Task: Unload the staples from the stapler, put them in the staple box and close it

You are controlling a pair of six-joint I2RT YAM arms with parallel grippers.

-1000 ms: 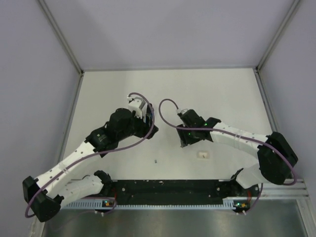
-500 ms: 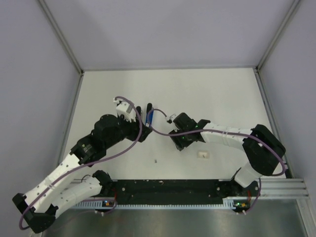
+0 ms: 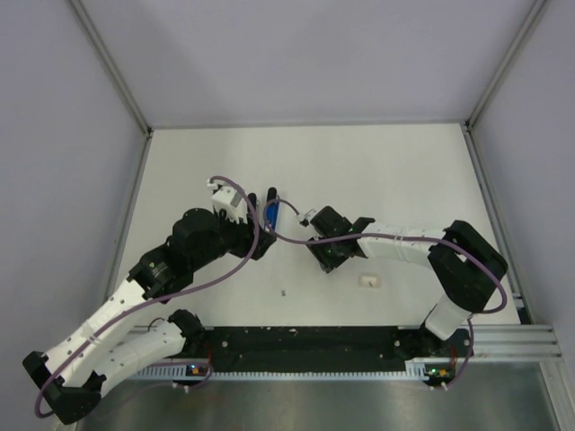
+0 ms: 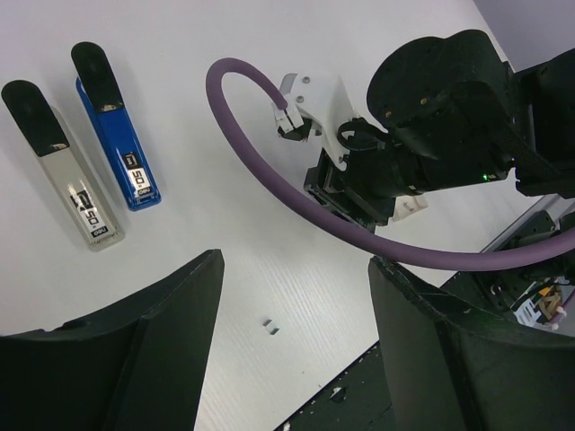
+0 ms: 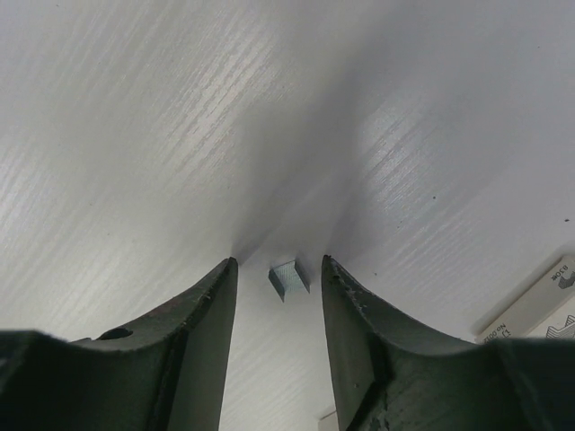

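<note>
The stapler (image 4: 119, 130) lies beyond the spread left tool (image 4: 295, 260); parted right tool's (image 5: 278, 261) view shows staple block (image 5: 289, 279).

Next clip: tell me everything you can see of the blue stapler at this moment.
The stapler is a slim bright-blue bar with a black rounded end and a small white printed label near the other end; it looks like plastic. It lies flat on the white table, black end pointing away from the left wrist camera. A grey bar of the same shape lies parallel alongside, a narrow gap between them. Nothing touches the stapler; the left gripper hangs open short of it.
</note>
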